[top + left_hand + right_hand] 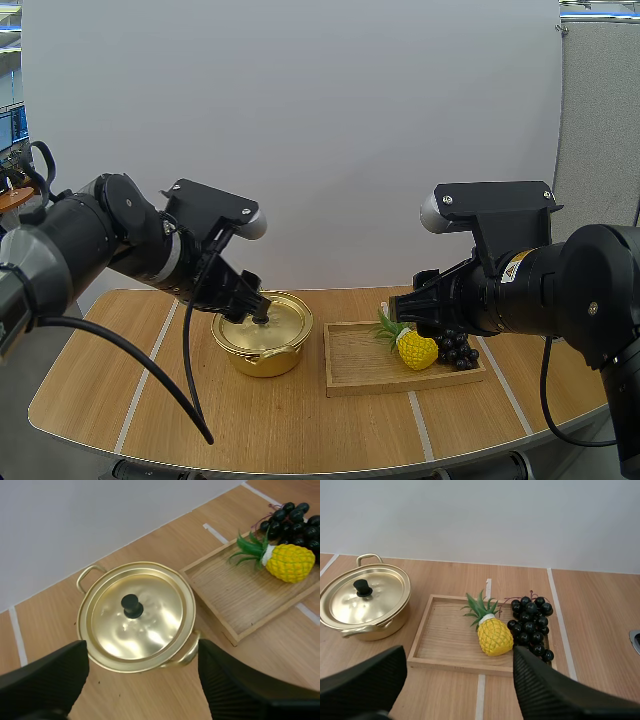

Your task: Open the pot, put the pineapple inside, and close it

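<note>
Beneath the right pincer (460, 652) (apart, seemingly) lies the pineapple (495, 636).

Gold-coloured pot (266, 362), closed: its shallow domed lid (288, 320), with a black knob (132, 605) at the centre, sits level on the rim; a loop handle projects at each side. The pot stands upright just beside the tray (355, 378). The yellow pineapple (416, 350), green-leaved, lies on its side in that tray.

Grapes (293, 521) and left tool (142, 650) — both cut by the edge.
</note>
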### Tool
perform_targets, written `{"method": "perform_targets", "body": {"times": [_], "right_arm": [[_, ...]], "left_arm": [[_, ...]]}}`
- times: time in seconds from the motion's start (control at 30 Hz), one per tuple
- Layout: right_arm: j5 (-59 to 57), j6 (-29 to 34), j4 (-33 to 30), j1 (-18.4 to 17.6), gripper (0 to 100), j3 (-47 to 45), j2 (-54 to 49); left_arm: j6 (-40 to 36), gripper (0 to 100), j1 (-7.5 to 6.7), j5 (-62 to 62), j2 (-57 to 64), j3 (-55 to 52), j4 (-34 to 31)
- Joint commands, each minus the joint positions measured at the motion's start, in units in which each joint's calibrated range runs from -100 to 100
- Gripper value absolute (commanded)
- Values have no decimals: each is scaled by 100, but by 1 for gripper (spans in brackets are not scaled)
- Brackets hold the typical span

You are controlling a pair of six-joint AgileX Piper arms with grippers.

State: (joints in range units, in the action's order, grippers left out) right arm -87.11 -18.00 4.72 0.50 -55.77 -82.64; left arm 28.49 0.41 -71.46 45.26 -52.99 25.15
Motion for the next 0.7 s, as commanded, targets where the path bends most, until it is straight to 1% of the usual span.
{"method": "perform_targets", "body": {"times": [0.0, 0.23, 0.43, 0.67], "right_arm": [[62, 13, 8, -9, 100, 51, 13], [62, 13, 8, -9, 100, 51, 13], [62, 13, 8, -9, 100, 51, 13], [62, 13, 8, -9, 100, 51, 13]], "left_arm": [[393, 100, 6, 66, -229, 63, 343], [484, 100, -3, 66, -1161, 548, 333], [525, 100, -3, 66, -2134, 1080, 229], [516, 100, -3, 47, -3158, 1458, 115]]}}
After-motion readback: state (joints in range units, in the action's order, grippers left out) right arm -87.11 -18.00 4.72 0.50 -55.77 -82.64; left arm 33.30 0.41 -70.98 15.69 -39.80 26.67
